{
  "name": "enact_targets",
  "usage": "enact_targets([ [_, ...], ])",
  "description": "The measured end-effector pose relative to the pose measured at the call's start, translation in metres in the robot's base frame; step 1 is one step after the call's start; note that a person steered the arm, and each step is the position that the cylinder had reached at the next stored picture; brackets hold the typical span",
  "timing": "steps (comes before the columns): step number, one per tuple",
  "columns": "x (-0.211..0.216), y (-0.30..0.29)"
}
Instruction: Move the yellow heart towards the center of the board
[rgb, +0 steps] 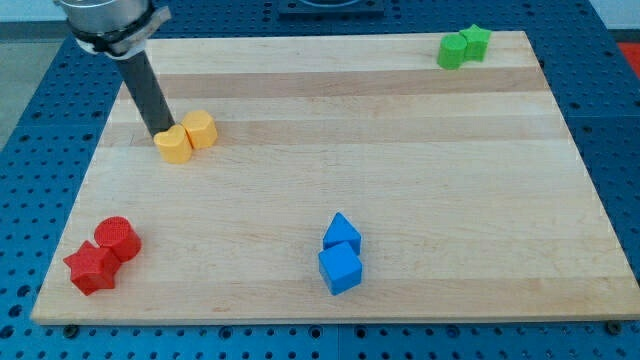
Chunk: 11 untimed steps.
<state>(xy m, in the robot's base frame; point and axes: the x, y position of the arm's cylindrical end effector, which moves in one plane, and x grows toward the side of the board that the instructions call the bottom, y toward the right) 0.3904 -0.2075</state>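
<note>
Two yellow blocks sit side by side at the view's upper left of the wooden board (400, 180). The left one (173, 144) looks like the yellow heart; the right one (201, 129) is a rounded yellow block touching it. My tip (160, 133) is at the rod's lower end, touching the left yellow block on its upper left side. The rod rises from there to the view's top left.
A red cylinder (118, 238) and a red star-like block (91, 268) lie at the lower left. Two blue blocks (341, 235) (340, 268) sit at the lower middle. Two green blocks (453, 50) (476, 41) sit at the top right.
</note>
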Motion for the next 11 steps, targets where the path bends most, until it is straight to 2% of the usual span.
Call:
enact_targets([
  [1, 0.009, 0.01],
  [3, 0.059, -0.041],
  [5, 0.039, 0.015],
  [7, 0.012, 0.109],
  [8, 0.013, 0.126],
  [11, 0.037, 0.058],
])
